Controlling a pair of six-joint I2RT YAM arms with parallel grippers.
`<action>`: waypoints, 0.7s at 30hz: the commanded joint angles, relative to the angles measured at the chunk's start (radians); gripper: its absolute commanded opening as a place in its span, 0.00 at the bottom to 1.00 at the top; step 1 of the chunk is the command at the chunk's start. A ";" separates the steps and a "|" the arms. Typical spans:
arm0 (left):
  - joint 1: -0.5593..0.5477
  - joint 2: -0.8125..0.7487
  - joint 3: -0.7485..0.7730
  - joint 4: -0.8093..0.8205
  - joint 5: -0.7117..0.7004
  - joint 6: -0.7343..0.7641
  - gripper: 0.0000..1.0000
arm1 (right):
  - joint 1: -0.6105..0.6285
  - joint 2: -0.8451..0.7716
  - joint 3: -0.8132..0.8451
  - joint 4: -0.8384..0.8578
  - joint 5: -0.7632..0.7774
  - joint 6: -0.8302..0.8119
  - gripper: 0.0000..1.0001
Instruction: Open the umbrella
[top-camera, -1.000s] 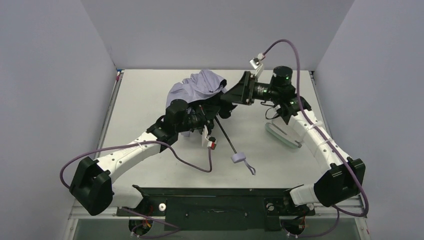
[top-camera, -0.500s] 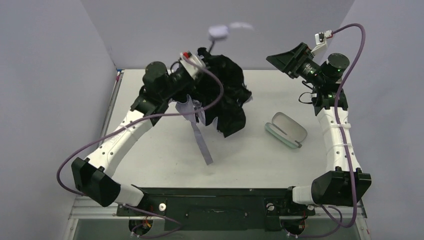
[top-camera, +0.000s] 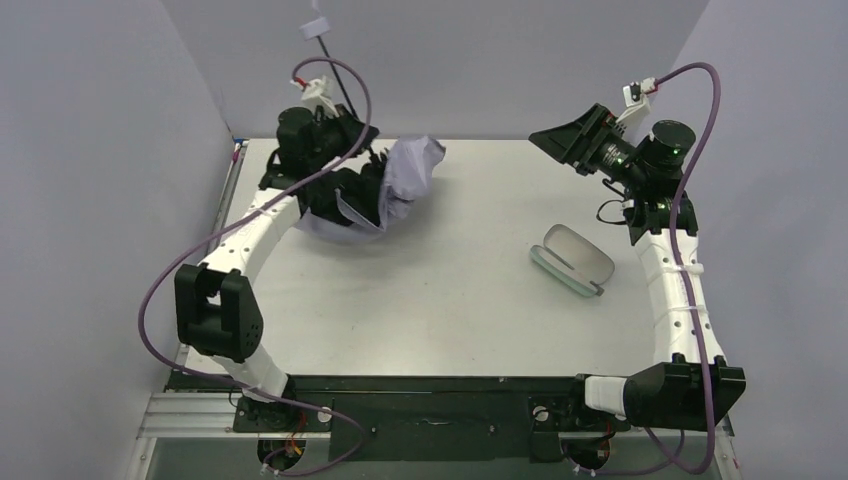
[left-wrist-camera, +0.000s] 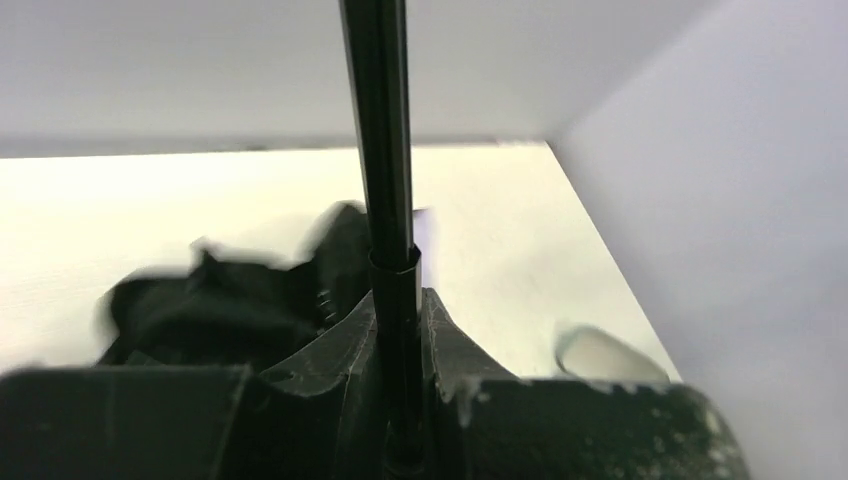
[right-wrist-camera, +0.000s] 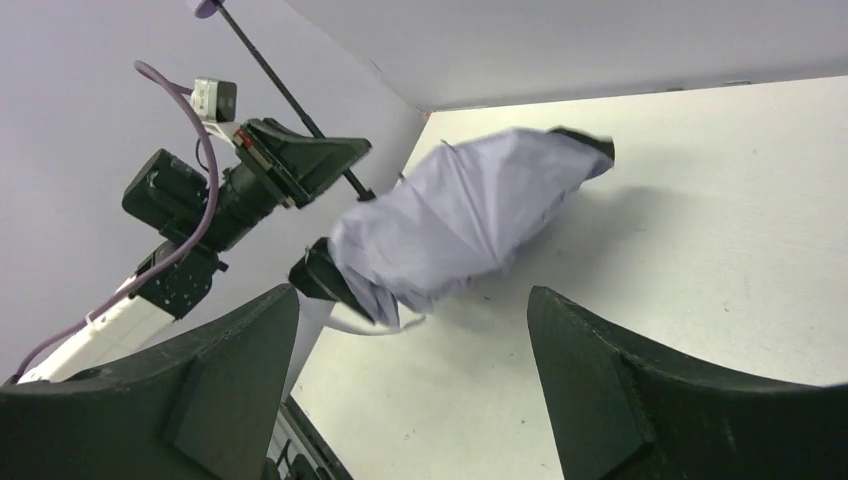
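Umbrella (top-camera: 385, 185) over table (top-camera: 450, 300) far-left: canopy below left gripper (left-wrist-camera: 398, 310), shaft clamped between fingers, handle (top-camera: 316, 28) above (topmost). Case (top-camera: 572, 258) on table, right. Right gripper (top-camera: 552, 135) behind case, well apart from umbrella.

Lab: grey-walled robot enclosure (top-camera: 100, 150)

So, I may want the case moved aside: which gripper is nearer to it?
Right. The right gripper hangs open in the air beyond the case; the left gripper is far across the table, shut on the umbrella by its shaft.
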 joint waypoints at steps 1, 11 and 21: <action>-0.221 -0.110 -0.017 0.184 0.124 0.105 0.00 | -0.005 -0.032 -0.005 0.005 0.023 -0.030 0.80; -0.168 -0.178 -0.092 0.265 0.071 0.655 0.00 | -0.003 -0.057 -0.018 -0.040 0.035 -0.083 0.80; -0.261 -0.165 -0.117 0.341 -0.046 0.798 0.00 | 0.000 -0.070 -0.042 -0.036 0.036 -0.111 0.80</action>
